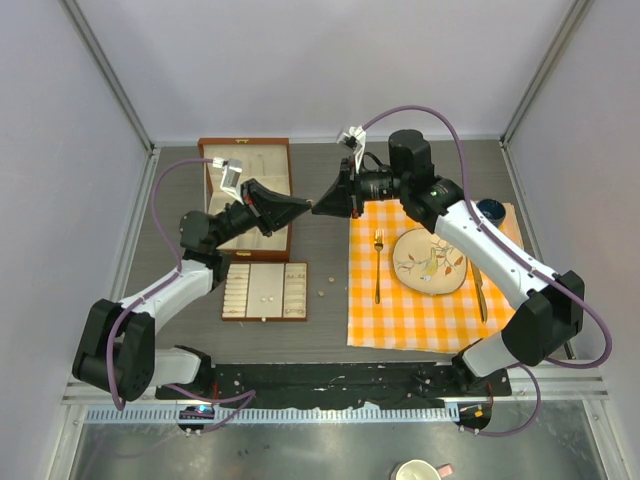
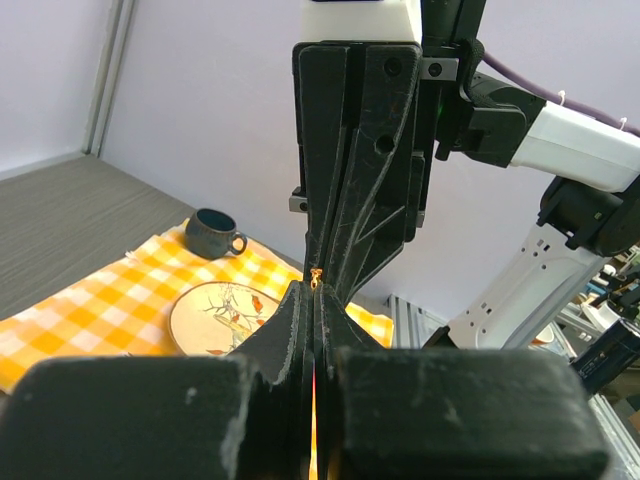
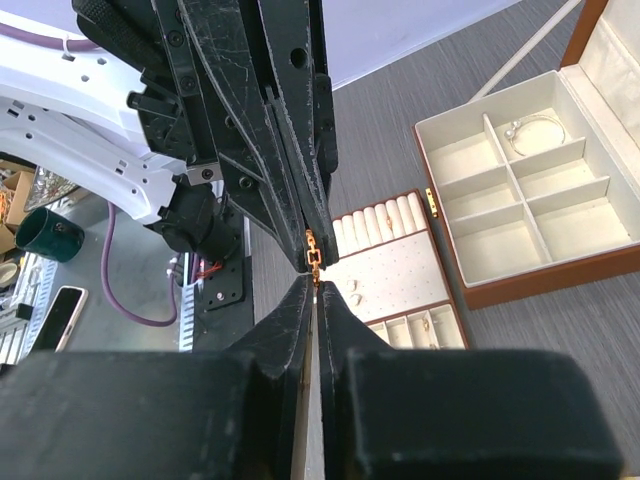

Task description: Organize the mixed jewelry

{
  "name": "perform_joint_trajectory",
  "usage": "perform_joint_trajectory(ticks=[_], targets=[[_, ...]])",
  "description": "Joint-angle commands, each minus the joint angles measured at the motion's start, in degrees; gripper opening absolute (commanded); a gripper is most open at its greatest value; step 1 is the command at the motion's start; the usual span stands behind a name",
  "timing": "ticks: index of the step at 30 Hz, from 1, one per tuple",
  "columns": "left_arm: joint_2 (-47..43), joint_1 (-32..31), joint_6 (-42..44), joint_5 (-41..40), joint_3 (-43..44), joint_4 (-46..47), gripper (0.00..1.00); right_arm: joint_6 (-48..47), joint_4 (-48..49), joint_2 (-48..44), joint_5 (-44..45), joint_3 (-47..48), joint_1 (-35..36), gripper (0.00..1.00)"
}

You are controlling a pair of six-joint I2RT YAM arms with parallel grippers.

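A tiny gold chain-link piece (image 3: 313,255) hangs in mid-air between my two grippers, which meet tip to tip above the table. My left gripper (image 1: 302,207) is shut on its one end (image 2: 316,272). My right gripper (image 3: 316,285) has its jaws pressed together on the other end. A thin silver hoop bracelet (image 3: 535,130) lies in a back compartment of the wooden box (image 1: 291,215). Small pearl-like studs (image 3: 352,293) sit on the flat tray (image 1: 240,312). Two more tiny pieces (image 1: 322,293) lie loose on the table beside that tray.
A yellow checked cloth (image 1: 420,305) on the right carries a patterned plate (image 1: 430,262), a gold fork (image 1: 378,265), a gold knife (image 1: 480,290) and a dark cup (image 1: 490,209). White walls close in the table on three sides.
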Motion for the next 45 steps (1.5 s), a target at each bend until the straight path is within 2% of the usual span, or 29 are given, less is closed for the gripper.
perform_joint_trajectory(ticks=[1, 6, 13, 14, 17, 26, 37, 42, 43, 44, 45], targets=[[0.0, -0.3, 1.5, 1.2, -0.4, 3.1, 0.00, 0.8, 2.4, -0.1, -1.0, 3.1, 0.4, 0.08], [0.3, -0.6, 2.2, 1.6, -1.1, 2.9, 0.00, 0.9, 2.4, -0.3, -1.0, 3.3, 0.2, 0.01], [0.4, -0.6, 2.8, 1.7, -1.2, 2.4, 0.05, 0.7, 1.8, -0.4, -0.6, 3.2, 0.3, 0.01], [0.3, -0.6, 2.8, 1.7, -1.1, 2.3, 0.13, 0.6, 1.6, -0.4, -0.6, 3.2, 0.3, 0.01], [0.2, -0.6, 2.9, 1.7, -0.9, 1.8, 0.21, -0.1, 0.7, -0.7, -0.1, 3.1, 0.4, 0.01], [-0.2, -0.6, 4.4, 3.0, 0.3, -0.4, 0.39, -3.0, -2.4, -1.6, 0.7, 3.2, 0.3, 0.01], [-1.7, 2.5, 5.6, 6.6, 2.3, -3.5, 0.41, -7.3, -7.3, -2.8, 1.9, 3.9, 0.3, 0.01], [-2.9, 6.8, 9.3, 12.0, 5.5, -10.6, 0.44, -11.6, -11.1, -3.4, 3.5, 4.7, 0.3, 0.01], [-3.1, 8.0, 10.9, 15.6, 6.5, -12.7, 0.44, -12.1, -12.2, -3.3, 3.6, 4.7, 0.3, 0.01], [-3.5, 8.5, 12.9, 16.9, 9.9, -20.3, 0.43, -12.4, -12.9, -3.4, 3.6, 4.7, 0.3, 0.01], [-3.5, 8.8, 20.6, 18.6, 12.3, -26.2, 0.41, -13.8, -13.4, -3.4, 3.6, 4.8, 0.4, 0.01]])
